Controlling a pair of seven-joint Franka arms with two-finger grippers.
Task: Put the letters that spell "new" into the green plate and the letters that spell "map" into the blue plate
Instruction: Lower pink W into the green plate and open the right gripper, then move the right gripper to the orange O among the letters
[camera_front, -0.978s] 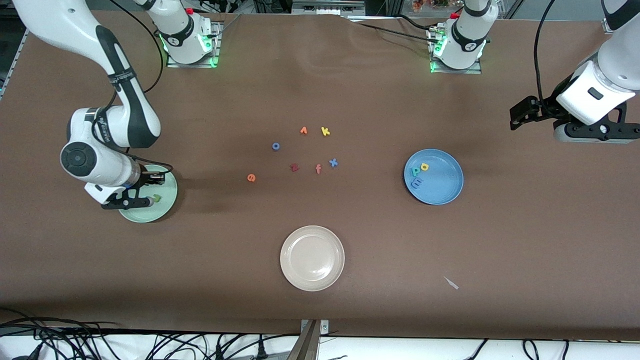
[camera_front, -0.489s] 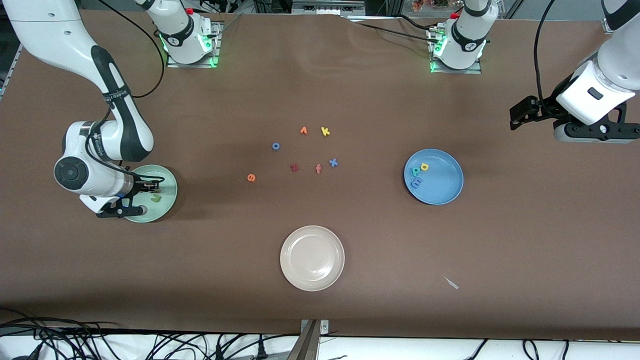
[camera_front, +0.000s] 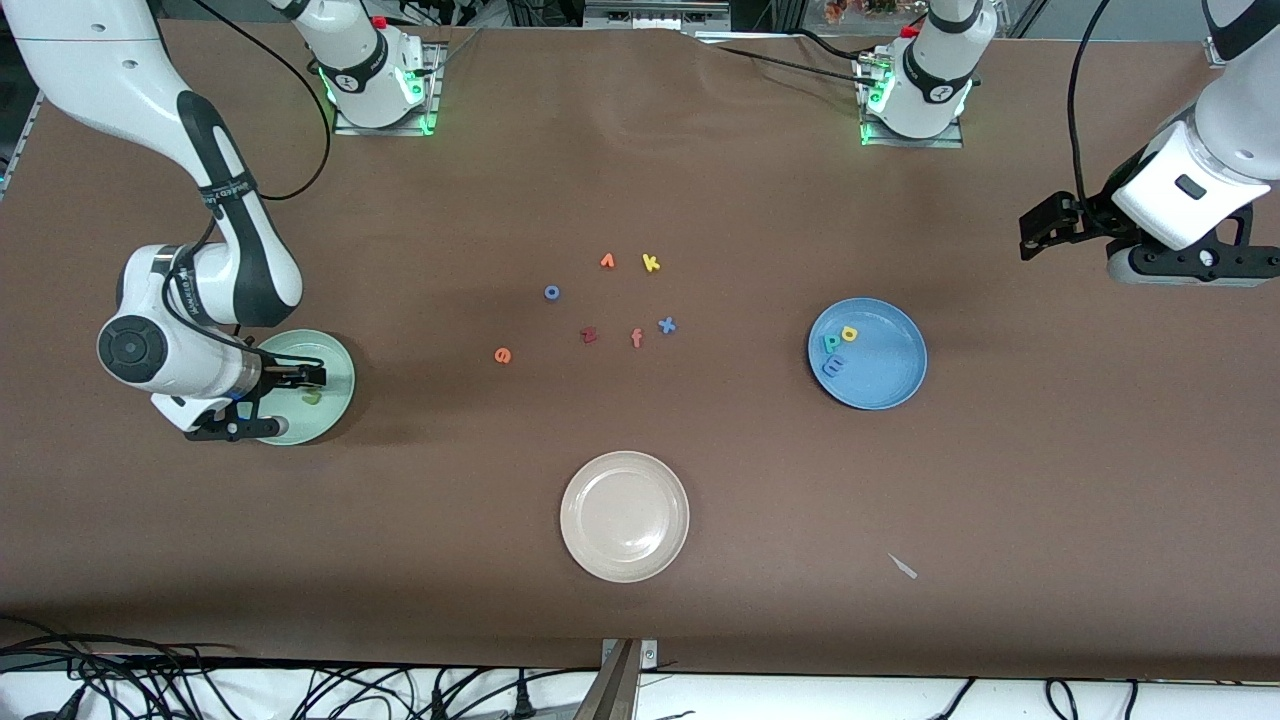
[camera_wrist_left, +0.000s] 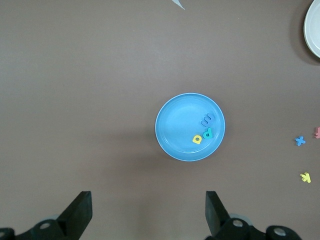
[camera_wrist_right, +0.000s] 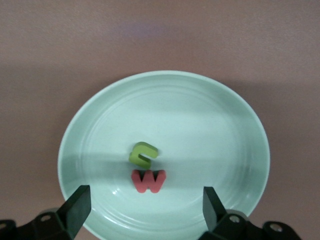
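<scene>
Right gripper (camera_wrist_right: 145, 210) over green plate (camera_front: 340, 362), jaws spread, nothing held. Green n (camera_wrist_right: 143, 154) and salmon w (camera_wrist_right: 148, 180) lie in plate, touching. Orange e (camera_front: 503, 355) on table near middle, next up: lift clear, approach straight down, pinch across e. Left gripper (camera_wrist_left: 148, 212) spread, waiting high over its end; m, a, p in blue plate (camera_front: 890, 385).

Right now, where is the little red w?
The red w lies in the green plate, touching the green n, at the right arm's end of the table. The right gripper hangs over the plate, fingers open.
</scene>
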